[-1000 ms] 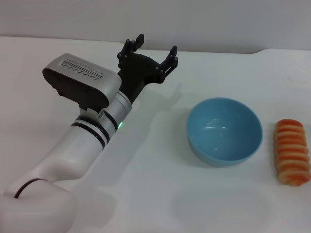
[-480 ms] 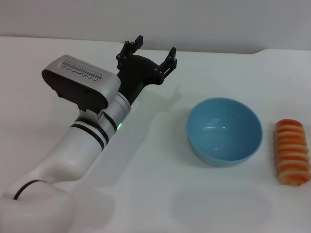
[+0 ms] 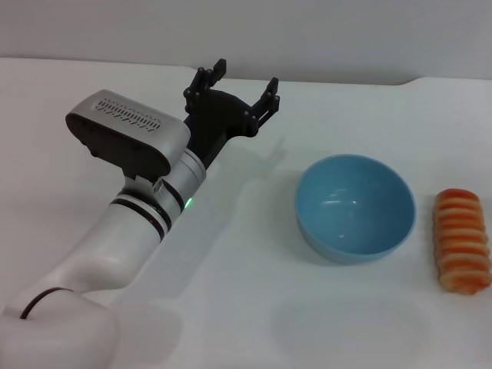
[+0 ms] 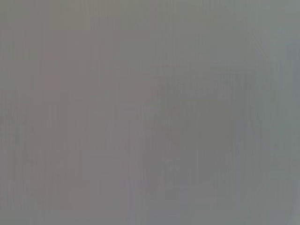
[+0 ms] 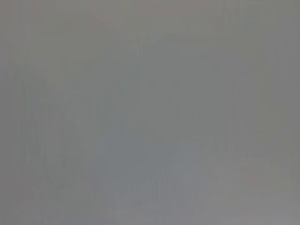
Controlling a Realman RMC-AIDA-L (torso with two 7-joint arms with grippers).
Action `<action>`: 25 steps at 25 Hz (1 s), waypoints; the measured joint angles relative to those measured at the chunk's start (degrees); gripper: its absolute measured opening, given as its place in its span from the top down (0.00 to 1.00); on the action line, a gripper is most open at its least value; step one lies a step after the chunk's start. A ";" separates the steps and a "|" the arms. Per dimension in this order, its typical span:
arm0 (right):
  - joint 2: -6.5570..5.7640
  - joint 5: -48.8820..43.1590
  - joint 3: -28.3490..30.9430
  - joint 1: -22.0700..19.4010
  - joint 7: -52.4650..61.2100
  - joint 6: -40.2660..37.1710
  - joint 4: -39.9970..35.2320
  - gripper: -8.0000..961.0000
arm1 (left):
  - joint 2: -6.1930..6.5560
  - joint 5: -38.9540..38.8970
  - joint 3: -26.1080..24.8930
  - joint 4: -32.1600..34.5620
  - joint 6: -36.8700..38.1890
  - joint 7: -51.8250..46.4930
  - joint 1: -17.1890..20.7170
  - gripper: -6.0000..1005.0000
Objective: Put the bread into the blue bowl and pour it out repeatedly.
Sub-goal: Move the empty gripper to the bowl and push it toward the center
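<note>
In the upper centre of the head view the left gripper (image 3: 240,83), fingers spread and empty, has drifted slightly down and left, still away from the empty blue bowl (image 3: 355,207) at centre right and the bread (image 3: 461,241) at the right edge, so loading has not begun.

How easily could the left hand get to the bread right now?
Probably not easily. The left hand is open to the left of the bowl, while the bread lies at the right edge with the bowl standing between them. It would have to reach over or around the bowl.
</note>
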 joint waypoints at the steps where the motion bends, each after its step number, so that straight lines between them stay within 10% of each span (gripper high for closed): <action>1: 0.00 0.00 0.02 0.00 0.00 0.00 0.17 0.33 | 0.02 0.00 0.01 -0.01 -0.02 0.00 -0.02 0.17; 25: -0.01 0.01 0.05 -0.27 0.09 -0.22 1.58 0.33 | 0.09 0.00 -0.35 -0.11 0.13 0.00 -0.53 0.17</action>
